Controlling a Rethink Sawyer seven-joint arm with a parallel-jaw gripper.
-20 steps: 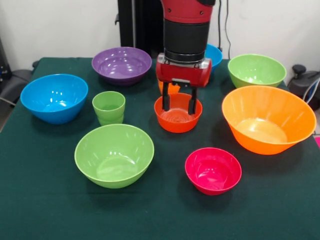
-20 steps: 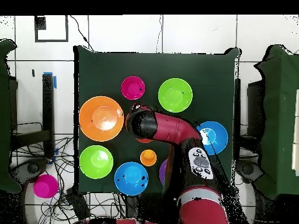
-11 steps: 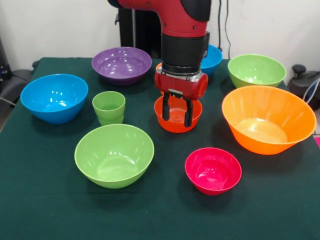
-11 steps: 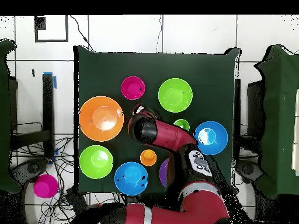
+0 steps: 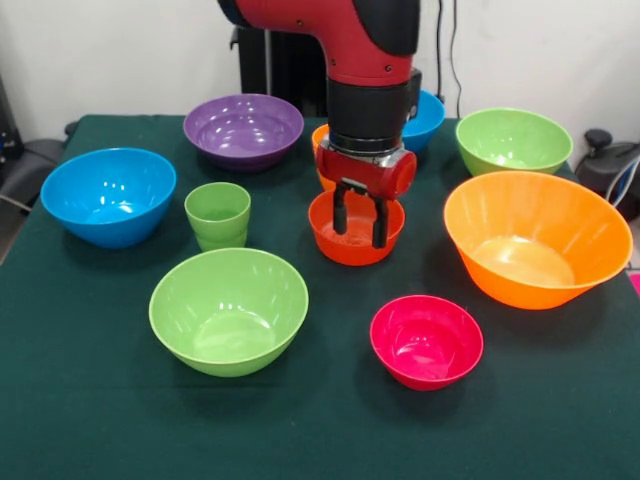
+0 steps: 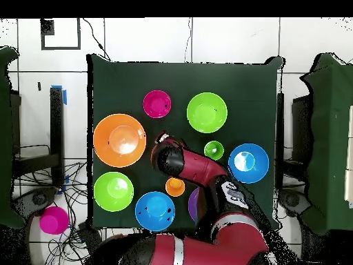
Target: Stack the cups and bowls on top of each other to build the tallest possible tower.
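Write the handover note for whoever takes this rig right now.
Pincer: open, fingers just above the small orange-red bowl at the table's middle, gripping nothing.
Things: the orange cup stands just behind that bowl, the green cup to its left in the front view. The purple bowl, two blue bowls, two green bowls, large orange bowl and magenta bowl each stand alone on the table.
Done: nothing stacked.
Left: the whole tower.

Front view low across the table (image 5: pixel 90 420); overhead straight down.
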